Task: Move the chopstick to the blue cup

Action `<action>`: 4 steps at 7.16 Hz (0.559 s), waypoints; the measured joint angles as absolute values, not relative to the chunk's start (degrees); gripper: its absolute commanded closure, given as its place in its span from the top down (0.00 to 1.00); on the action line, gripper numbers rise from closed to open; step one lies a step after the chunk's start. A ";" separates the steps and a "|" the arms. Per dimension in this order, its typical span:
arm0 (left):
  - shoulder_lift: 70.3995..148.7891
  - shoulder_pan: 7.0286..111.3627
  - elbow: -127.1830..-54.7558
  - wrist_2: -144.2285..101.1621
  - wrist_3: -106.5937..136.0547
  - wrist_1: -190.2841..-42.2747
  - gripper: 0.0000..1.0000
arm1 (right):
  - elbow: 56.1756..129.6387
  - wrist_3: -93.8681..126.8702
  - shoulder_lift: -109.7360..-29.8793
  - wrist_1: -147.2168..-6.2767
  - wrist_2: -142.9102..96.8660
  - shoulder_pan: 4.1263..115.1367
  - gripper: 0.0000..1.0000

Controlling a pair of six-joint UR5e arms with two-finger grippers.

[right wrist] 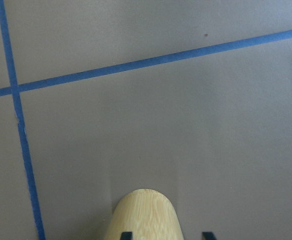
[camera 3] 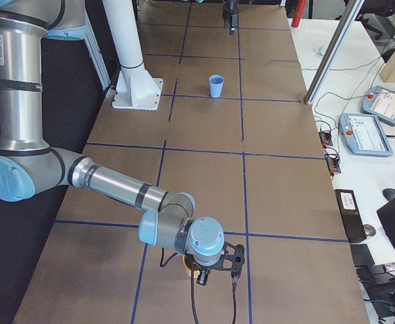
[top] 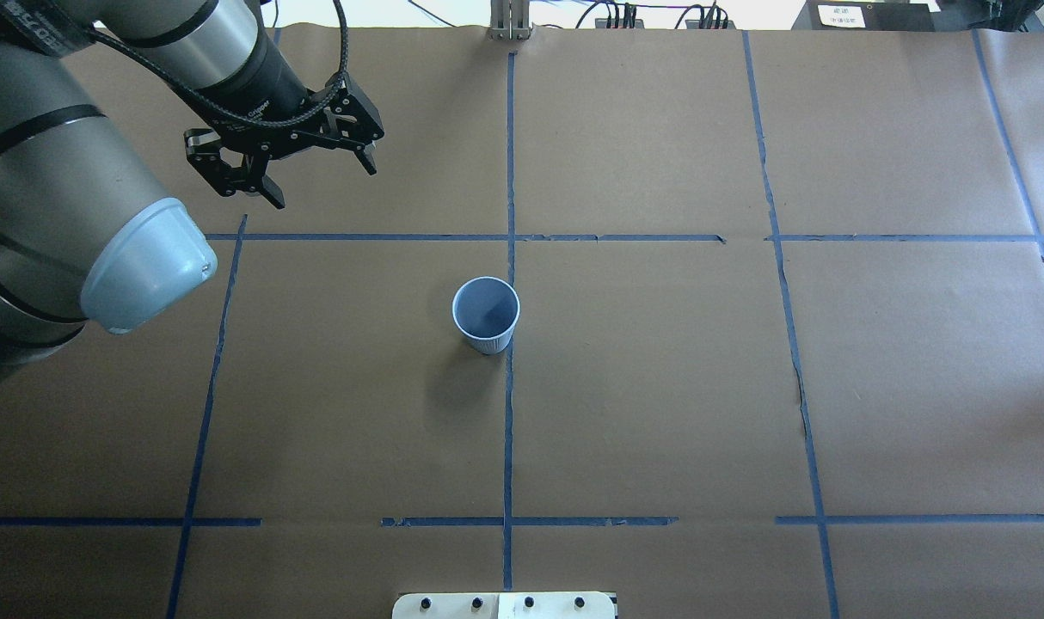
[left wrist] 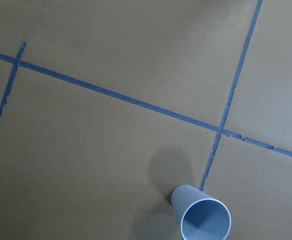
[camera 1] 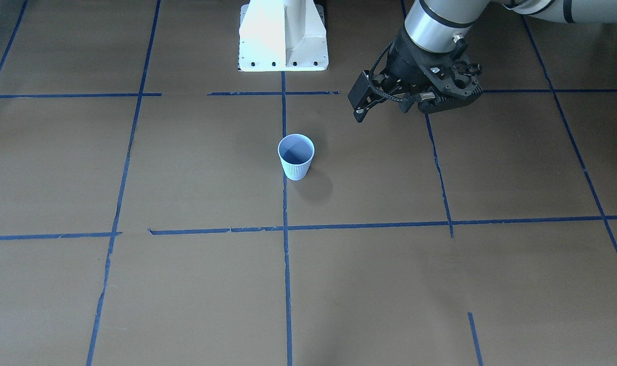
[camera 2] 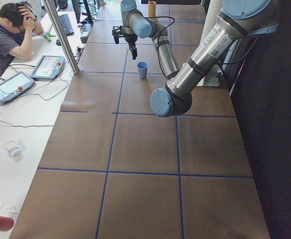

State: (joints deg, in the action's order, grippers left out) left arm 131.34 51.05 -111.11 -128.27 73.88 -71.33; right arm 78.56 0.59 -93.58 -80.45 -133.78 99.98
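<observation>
We saw the blue cup (top: 486, 315) standing upright on its narrow base near the middle of the table (top: 660, 387), mouth facing up. It was small and pale blue, tapering from a smooth round rim down to the base, with fine vertical ribs along its outer wall. From above we saw its smooth inner wall and floor, a shade darker than the rim. Its base touched the long tape line (top: 508, 430) running down the table's middle. Most of the cup lay to the robot's left of that line, between the 2 crossing lines (top: 574, 237). A soft shadow (top: 453, 387) fell on the table beside it.
</observation>
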 measured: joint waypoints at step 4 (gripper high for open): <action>131.21 50.67 -111.02 -128.23 74.13 -71.56 1.00 | 80.55 -0.15 -92.57 -80.50 -133.85 105.25 0.00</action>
State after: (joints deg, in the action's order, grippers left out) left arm 131.21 50.67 -111.02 -128.23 74.13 -71.56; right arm 80.55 -0.15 -92.57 -80.50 -133.85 105.25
